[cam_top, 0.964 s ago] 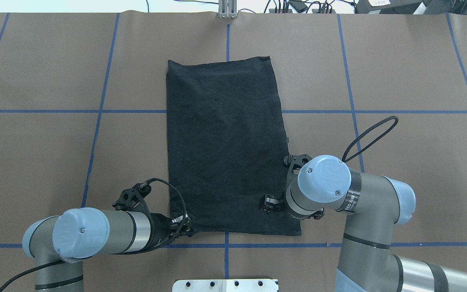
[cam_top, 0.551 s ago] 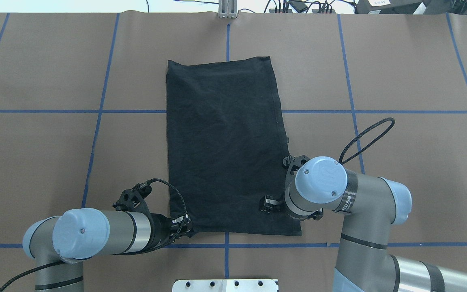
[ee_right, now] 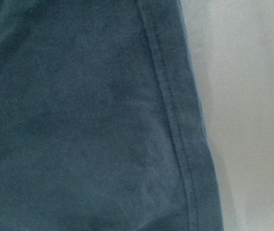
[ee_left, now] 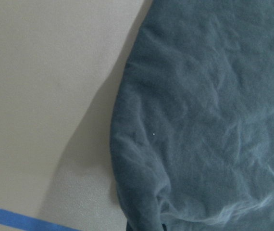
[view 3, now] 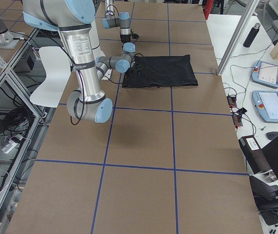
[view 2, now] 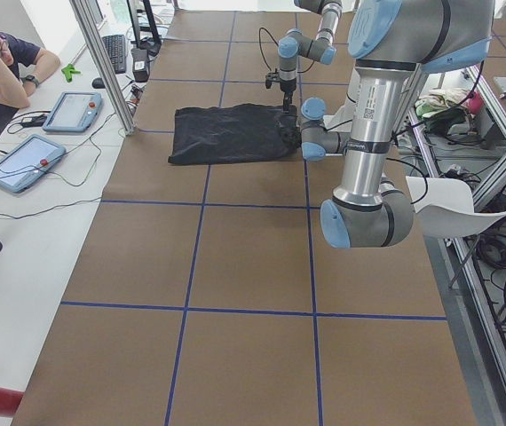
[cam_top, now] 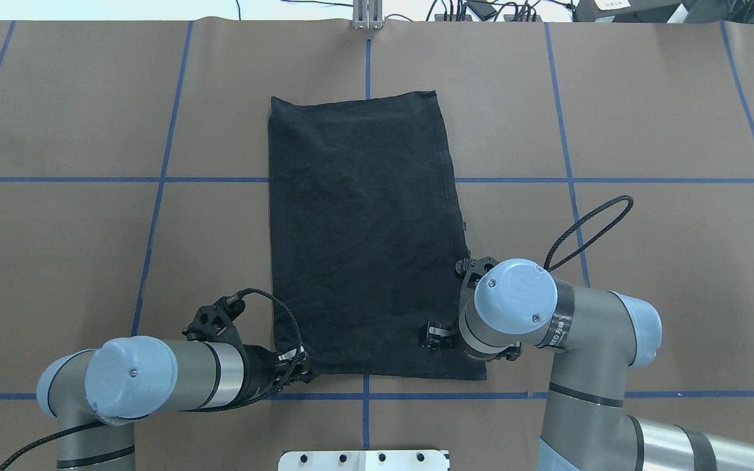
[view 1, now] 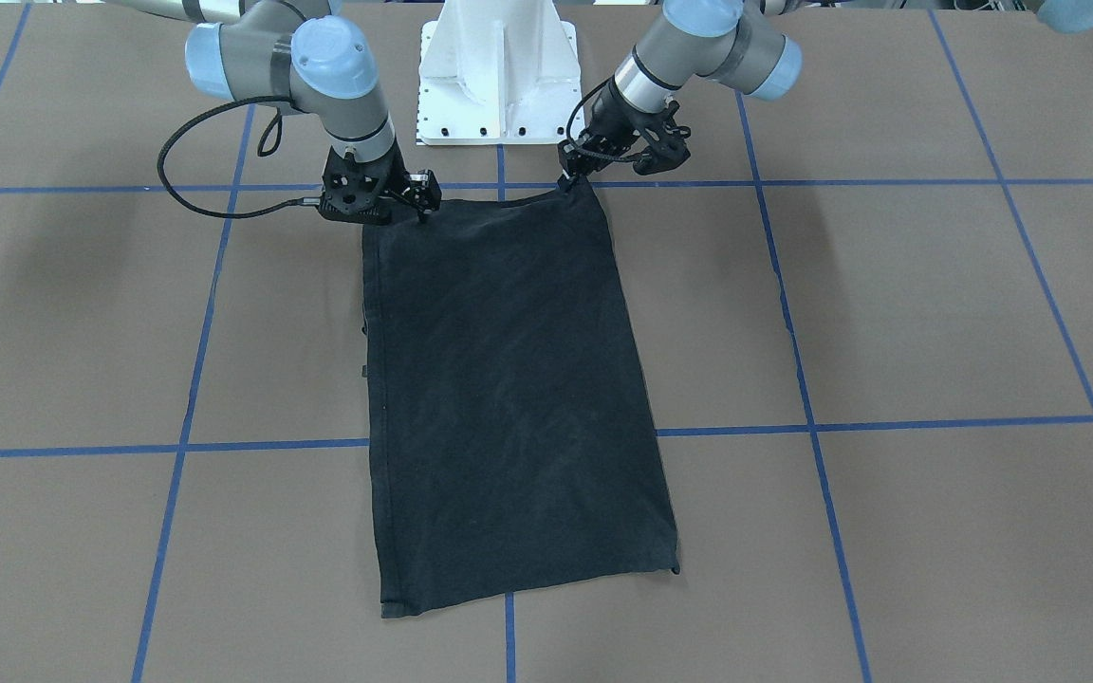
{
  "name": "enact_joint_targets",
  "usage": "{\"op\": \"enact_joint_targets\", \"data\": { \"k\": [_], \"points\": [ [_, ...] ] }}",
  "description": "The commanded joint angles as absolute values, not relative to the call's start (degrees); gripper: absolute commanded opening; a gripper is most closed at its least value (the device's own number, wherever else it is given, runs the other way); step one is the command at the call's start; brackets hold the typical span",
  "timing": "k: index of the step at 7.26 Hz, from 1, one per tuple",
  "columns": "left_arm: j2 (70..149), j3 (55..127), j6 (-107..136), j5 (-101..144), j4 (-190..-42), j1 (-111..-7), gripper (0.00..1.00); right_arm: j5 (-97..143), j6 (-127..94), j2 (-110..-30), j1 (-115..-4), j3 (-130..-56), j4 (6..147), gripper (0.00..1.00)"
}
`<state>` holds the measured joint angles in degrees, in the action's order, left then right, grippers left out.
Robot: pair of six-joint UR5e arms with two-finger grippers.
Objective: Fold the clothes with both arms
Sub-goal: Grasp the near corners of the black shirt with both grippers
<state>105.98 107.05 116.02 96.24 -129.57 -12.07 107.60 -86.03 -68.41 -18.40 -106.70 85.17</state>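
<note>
We see the table with the black T-shirt lying flat mid-table, already a long rectangle with one short edge toward the robot. Step in hand, we judge: taking the two near corners for a crosswise fold. The left gripper sits at the near left corner. The front view shows the hem rising to it, so we read its fingers as pinched on the cloth. The right gripper is down over the cloth, just inside the near right corner. Its fingers are spread, not closed. Next move calls for a sure right pinch, then both corners lifted level and carried to the far edge.
</note>
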Motion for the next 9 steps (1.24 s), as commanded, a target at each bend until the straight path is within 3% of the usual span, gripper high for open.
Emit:
{"op": "enact_joint_targets", "data": {
  "k": [1, 9],
  "points": [
    [106.0, 107.05, 116.1, 96.24, -129.64, -12.04, 0.0, 107.75, -86.04, -68.47, -18.28, -106.61, 85.17, 1.0],
    [106.17, 107.05, 116.02, 96.24, -129.55, -11.95, 0.0, 107.84, -86.04, -68.47, -18.46, -106.0, 85.17, 1.0]
  ]
}}
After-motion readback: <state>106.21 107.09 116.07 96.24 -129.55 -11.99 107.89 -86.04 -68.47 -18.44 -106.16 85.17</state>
